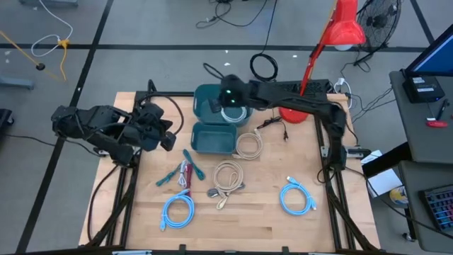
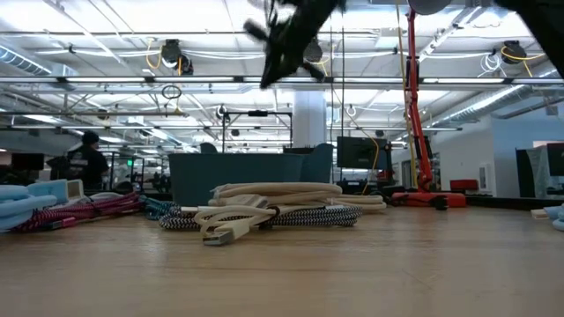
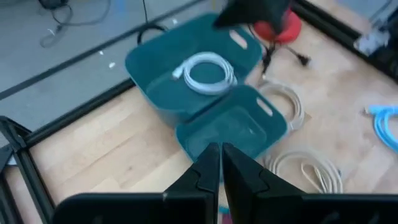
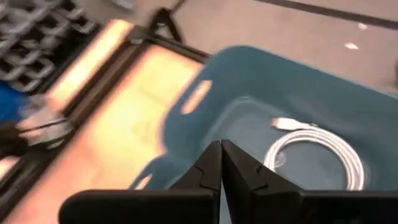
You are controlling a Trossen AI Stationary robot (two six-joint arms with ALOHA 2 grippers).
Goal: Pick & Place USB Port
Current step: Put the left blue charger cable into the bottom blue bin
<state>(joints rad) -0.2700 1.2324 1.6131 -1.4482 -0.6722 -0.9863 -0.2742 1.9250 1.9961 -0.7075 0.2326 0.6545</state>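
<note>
Tools both clenched, nothing between the fingers. Right tool (image 4: 221, 149) hangs over the far teal bin (image 1: 212, 99), fingers pressed together. Inside that bin lies a coiled white USB cable (image 4: 323, 158), also seen from the left wrist (image 3: 205, 70). Left tool (image 3: 221, 155) is raised at 9 o'clock of the bench (image 1: 141, 212), pointing toward the bins, empty. Near teal bin (image 1: 214, 138) touches the far one on its 6 o'clock side; looks empty. Beige cable coil (image 1: 249, 145) just beside the near bin at 3 o'clock. Braided beige cable (image 1: 228, 178) at bench centre, 6 o'clock of the bins. Red-and-teal cable bundle (image 1: 182, 172) at 7 o'clock of the near bin. Blue cable (image 1: 178, 210) at 7 o'clock near the front edge, second blue cable (image 1: 297, 197) at 4 o'clock. Red lamp base (image 1: 292, 113) at 1 o'clock, beside the right arm.
</note>
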